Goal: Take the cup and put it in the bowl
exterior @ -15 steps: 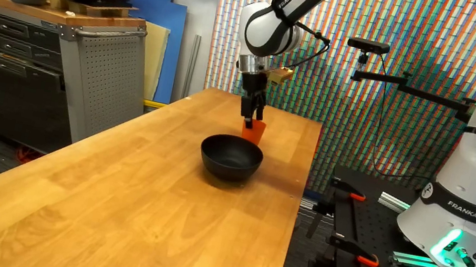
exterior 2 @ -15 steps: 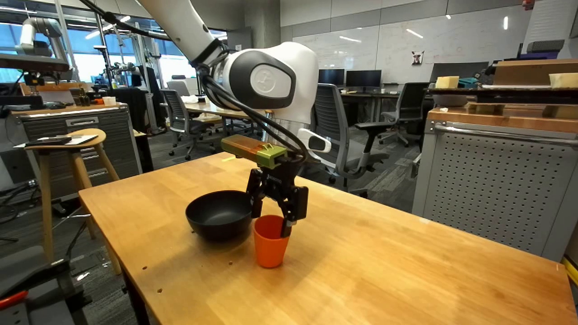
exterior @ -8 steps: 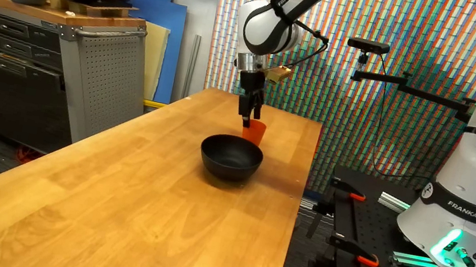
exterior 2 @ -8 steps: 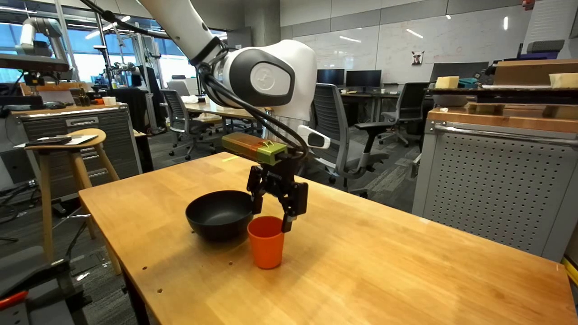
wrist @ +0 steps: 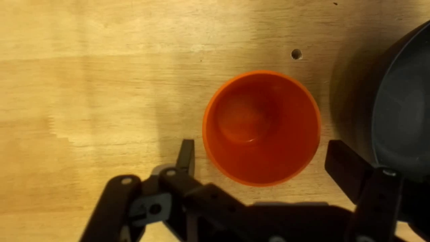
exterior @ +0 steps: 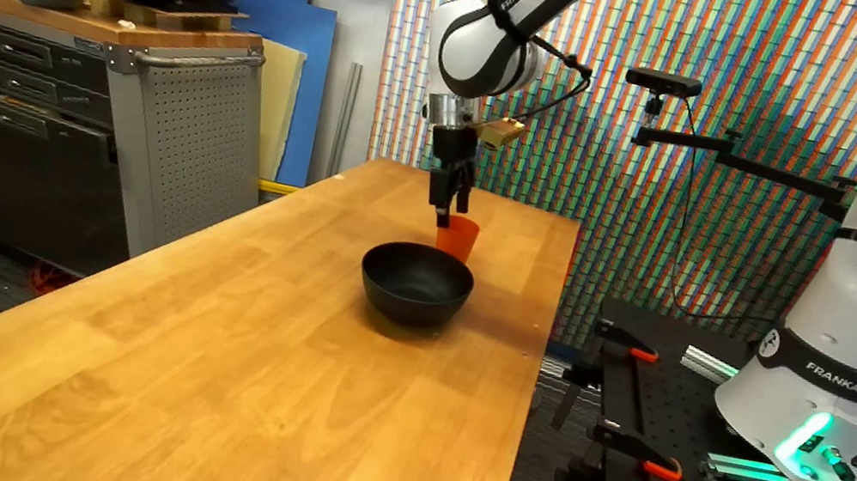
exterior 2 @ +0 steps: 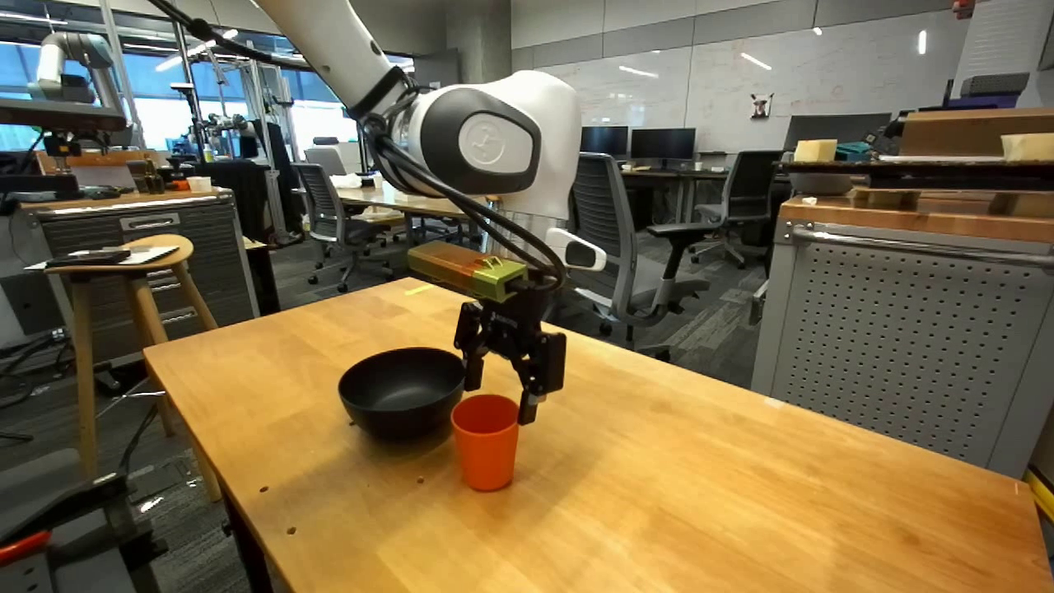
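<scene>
orange cup (exterior 2: 486, 451) has shifted slightly since earlier, near the black bowl (exterior 2: 401, 394); tool (exterior 2: 501, 405) gapes wide, gripping nothing.

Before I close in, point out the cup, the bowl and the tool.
Cup (exterior 2: 486, 447), in an exterior view: on its outer wall.
Bowl (exterior 2: 400, 391), in an exterior view: on its inside.
Tool (wrist: 262, 149), in the wrist view: midway between its fingertips.

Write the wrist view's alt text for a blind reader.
An orange cup, seen from above, stands on a wooden table. The open end effector, at the bottom, frames it on both sides; a black bowl is cut off at right.
</scene>
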Robot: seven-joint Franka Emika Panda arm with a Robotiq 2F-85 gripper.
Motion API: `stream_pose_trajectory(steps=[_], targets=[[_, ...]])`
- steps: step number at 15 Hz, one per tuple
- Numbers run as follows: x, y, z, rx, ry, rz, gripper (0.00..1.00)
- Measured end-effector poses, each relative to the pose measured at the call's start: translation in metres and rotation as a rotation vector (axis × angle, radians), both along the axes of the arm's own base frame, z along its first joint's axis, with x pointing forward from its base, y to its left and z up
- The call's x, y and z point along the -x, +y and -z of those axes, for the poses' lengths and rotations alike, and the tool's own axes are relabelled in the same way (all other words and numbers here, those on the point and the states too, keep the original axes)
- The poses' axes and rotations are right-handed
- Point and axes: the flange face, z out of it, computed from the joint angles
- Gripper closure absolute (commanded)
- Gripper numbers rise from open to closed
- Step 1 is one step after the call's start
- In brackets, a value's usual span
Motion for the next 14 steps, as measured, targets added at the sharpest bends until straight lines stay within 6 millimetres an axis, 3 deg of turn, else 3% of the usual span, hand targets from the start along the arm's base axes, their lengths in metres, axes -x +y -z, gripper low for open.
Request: stream_pose_trajectory(steps=[14], targets=[[0.0035,-0.0026,0.0069,-0.008,0.005,0.014,0.00]])
